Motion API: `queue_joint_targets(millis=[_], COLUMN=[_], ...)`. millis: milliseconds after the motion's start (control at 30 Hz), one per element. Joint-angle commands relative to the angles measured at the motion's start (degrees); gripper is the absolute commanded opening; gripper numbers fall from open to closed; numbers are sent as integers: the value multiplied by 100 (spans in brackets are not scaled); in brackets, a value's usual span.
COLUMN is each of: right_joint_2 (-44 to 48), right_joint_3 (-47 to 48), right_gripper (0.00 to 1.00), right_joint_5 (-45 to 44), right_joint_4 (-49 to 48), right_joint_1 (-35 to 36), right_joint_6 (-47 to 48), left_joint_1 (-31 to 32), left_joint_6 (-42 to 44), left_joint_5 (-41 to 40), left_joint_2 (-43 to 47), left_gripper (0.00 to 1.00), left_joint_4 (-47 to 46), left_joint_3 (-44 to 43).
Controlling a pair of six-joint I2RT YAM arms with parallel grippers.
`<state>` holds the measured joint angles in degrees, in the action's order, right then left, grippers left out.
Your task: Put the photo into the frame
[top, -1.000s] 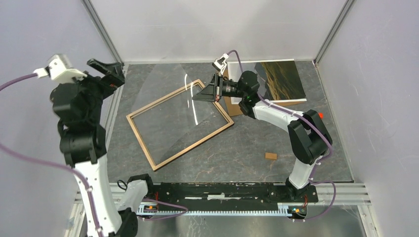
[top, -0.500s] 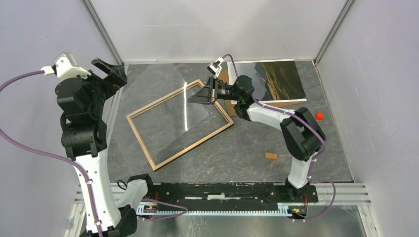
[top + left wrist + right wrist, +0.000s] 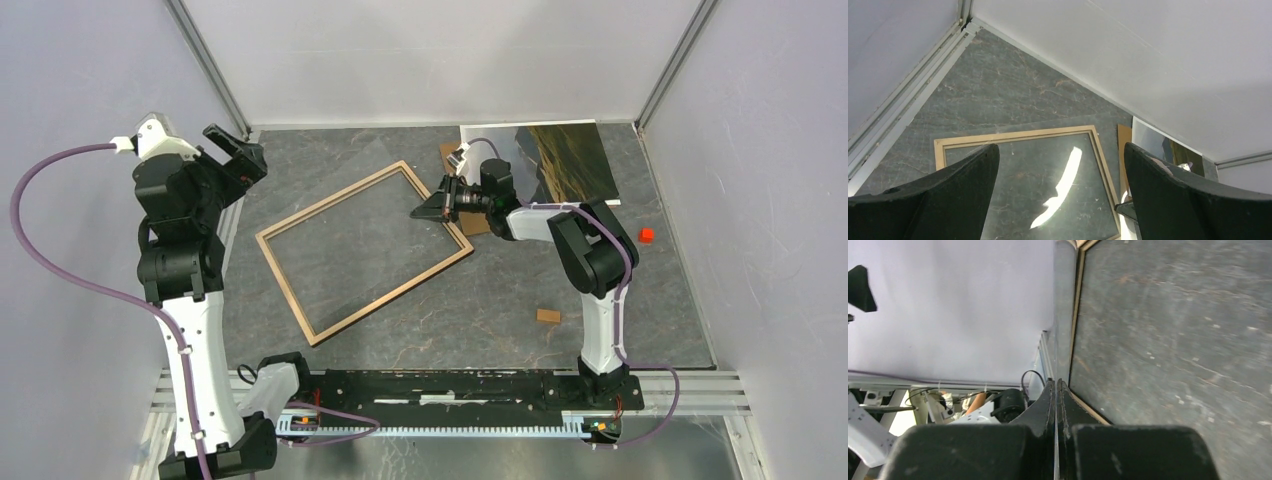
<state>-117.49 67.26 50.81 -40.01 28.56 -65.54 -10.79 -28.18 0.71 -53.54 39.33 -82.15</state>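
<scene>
The light-wood frame (image 3: 331, 200) lies flat on the table's middle left, and also shows in the left wrist view (image 3: 1018, 135). The photo (image 3: 560, 160) lies at the back right, on a brown backing board (image 3: 470, 218). My right gripper (image 3: 422, 212) is low at the frame's right corner, shut on the edge of a clear pane (image 3: 1064, 300). The pane lies nearly flat over the frame and shows a streak of glare (image 3: 1063, 185). In the right wrist view the fingers (image 3: 1055, 385) pinch the thin sheet edge-on. My left gripper (image 3: 240, 163) is open and empty, raised at the far left (image 3: 1061, 147).
A small brown piece (image 3: 548, 316) lies on the table at the front right. A small red object (image 3: 646, 235) sits near the right wall. White walls with metal posts close in the table on three sides.
My right gripper has lowered the tilted pane until it lies nearly flat over the frame, and has moved slightly right. My left arm has shifted a little to the right.
</scene>
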Motion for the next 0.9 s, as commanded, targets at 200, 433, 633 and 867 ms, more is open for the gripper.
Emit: queue_joint_targets(millis=[200, 433, 633, 867], right_joint_2=[-113, -153, -228, -342], right_joint_3=[45, 432, 720, 940], right_gripper=[0, 0, 0, 0], right_joint_5=[296, 404, 418, 378], right_joint_4=[714, 1746, 2217, 2391], right_joint_1=[-237, -297, -398, -497], right_joint_6=[1135, 1951, 2332, 2481], left_joint_1=[6, 5, 7, 6], left_joint_6=[22, 24, 67, 117], left_joint_5=[244, 278, 298, 267], left_joint_2=[-14, -34, -26, -6], left_gripper=[100, 100, 100, 100], left_joint_4=[-155, -132, -125, -111], left_joint_3=[109, 94, 108, 99])
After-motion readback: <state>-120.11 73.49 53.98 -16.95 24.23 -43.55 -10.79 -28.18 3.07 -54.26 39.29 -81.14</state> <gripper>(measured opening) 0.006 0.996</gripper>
